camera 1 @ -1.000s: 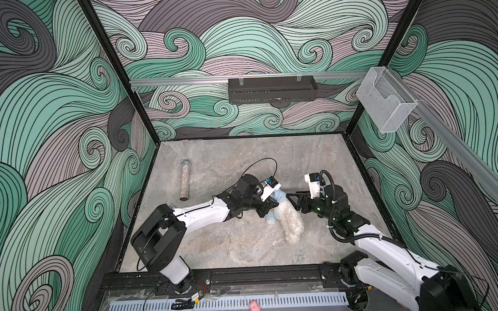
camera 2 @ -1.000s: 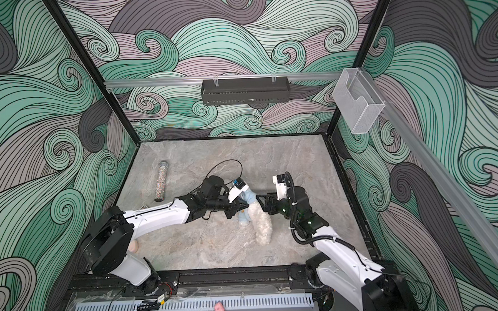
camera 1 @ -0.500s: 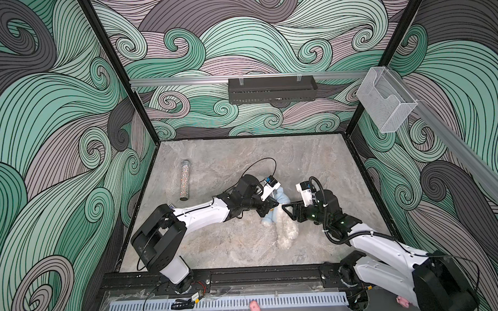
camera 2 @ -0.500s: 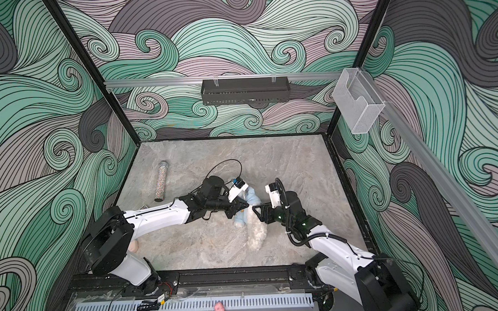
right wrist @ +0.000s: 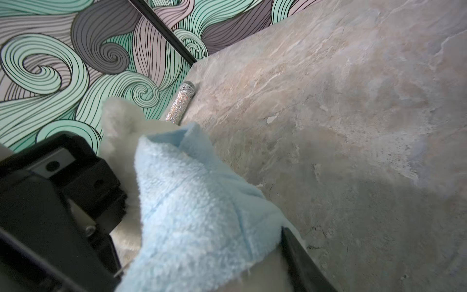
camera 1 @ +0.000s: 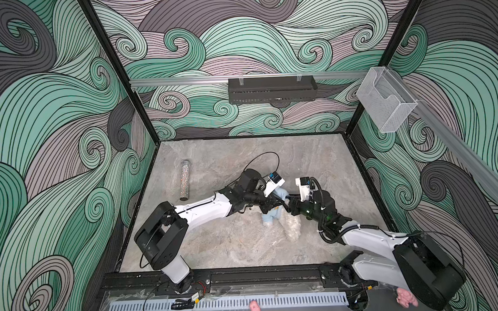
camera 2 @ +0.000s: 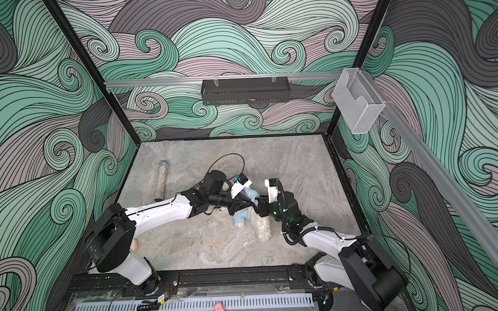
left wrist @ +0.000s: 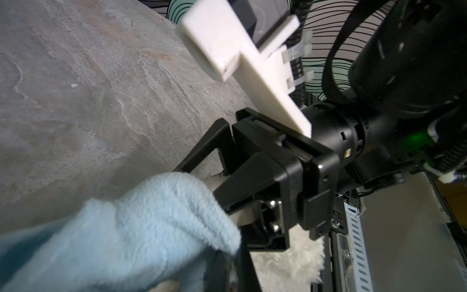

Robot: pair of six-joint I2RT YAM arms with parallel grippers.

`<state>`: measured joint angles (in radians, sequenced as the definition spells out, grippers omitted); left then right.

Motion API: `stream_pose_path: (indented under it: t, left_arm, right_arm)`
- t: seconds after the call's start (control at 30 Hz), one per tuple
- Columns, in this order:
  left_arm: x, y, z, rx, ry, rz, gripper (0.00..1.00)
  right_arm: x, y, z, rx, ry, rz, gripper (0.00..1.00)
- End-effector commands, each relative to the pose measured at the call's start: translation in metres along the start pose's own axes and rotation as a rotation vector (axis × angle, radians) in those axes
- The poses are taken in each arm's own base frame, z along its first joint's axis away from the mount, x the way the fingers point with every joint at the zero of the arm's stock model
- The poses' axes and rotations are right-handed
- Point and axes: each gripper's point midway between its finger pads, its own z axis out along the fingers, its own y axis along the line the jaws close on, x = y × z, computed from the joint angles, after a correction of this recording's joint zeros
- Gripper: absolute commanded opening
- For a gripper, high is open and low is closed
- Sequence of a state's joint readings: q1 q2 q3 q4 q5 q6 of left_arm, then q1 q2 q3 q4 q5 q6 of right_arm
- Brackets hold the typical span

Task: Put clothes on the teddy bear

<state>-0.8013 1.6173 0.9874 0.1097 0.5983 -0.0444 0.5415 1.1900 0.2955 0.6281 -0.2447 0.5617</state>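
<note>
Your tabletop (camera 1: 234,249) carries a glittery tube (camera 1: 185,179), well apart from the left pincer (camera 1: 275,204). The teddy bear (camera 1: 293,230) lies beside the right pincer (camera 1: 287,206).

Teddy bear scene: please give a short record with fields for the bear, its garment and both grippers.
teddy bear: white, fluffy, lying on the table, not yet fully dressed
garment: light blue, partly on the bear, one end lifted
left gripper: shut on the garment
right gripper: at the garment's edge, grip unclear
other: glitter tube, lying apart
</note>
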Motion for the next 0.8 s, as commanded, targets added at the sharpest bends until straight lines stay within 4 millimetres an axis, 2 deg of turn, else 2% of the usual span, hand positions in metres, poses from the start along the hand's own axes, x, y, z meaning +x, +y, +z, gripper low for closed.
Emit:
stream_pose_path:
  t: [0.0,0.17,0.37,0.47,0.57,0.67,0.77]
  left_arm:
    - [-0.015,-0.069,0.005,0.294,0.007,0.077,0.00]
    - [0.000,-0.098,0.010,0.407,0.077,0.089,0.00]
    - [0.029,-0.101,0.012,0.440,0.153,0.056,0.00]
    - [0.038,-0.099,0.012,0.437,0.157,0.052,0.00]
    - [0.046,-0.095,0.015,0.422,0.168,0.051,0.00]
    - [0.050,-0.085,0.021,0.372,0.182,0.054,0.00]
    - [0.041,-0.069,0.025,0.260,0.176,0.065,0.00]
  right_arm:
    - [-0.039,0.008,-0.004,-0.007,-0.177,0.061,0.49]
    - [-0.050,-0.005,-0.014,0.069,-0.246,0.123,0.49]
    - [-0.061,-0.015,-0.020,0.102,-0.274,0.157,0.47]
    - [-0.060,-0.024,-0.019,0.100,-0.269,0.200,0.41]
    - [-0.061,-0.024,-0.016,0.085,-0.263,0.205,0.35]
    - [-0.064,-0.017,-0.014,0.048,-0.256,0.179,0.22]
    - [-0.064,-0.006,-0.013,0.018,-0.220,0.100,0.07]
